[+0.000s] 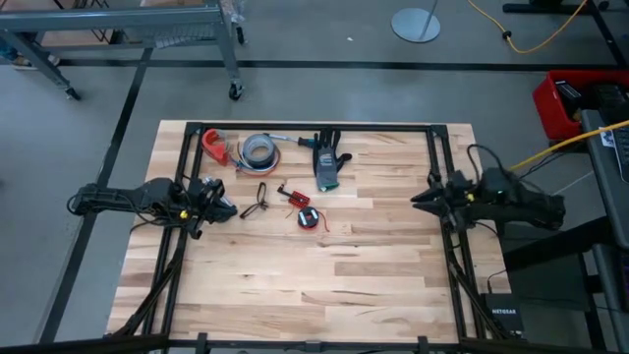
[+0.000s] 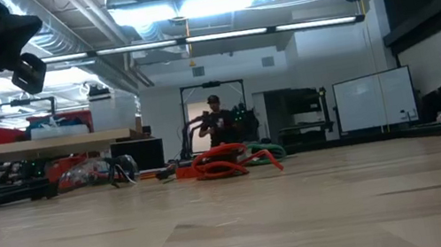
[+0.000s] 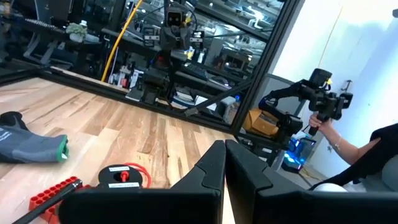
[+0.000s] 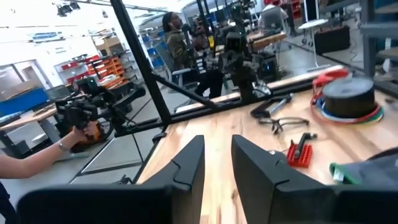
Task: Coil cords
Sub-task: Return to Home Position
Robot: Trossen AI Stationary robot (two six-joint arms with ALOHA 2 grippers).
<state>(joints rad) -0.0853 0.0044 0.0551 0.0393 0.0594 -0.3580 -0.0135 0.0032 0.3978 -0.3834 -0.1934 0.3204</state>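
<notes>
A small coil of thin red cord lies flat on the wooden table near its middle, and a loose red end trails beside it. It also shows in the left wrist view and the low view. A red-and-black connector piece lies just beyond it, and a pair of black-framed glasses lies to its left. My left gripper hovers left of the glasses, shut and empty. My right gripper hovers at the table's right side, slightly open and empty.
A grey glove, a grey tape roll and a red-orange tool lie along the far edge. Black frame bars run along both sides. A person stands beyond the table. Bare wood stretches toward the near edge.
</notes>
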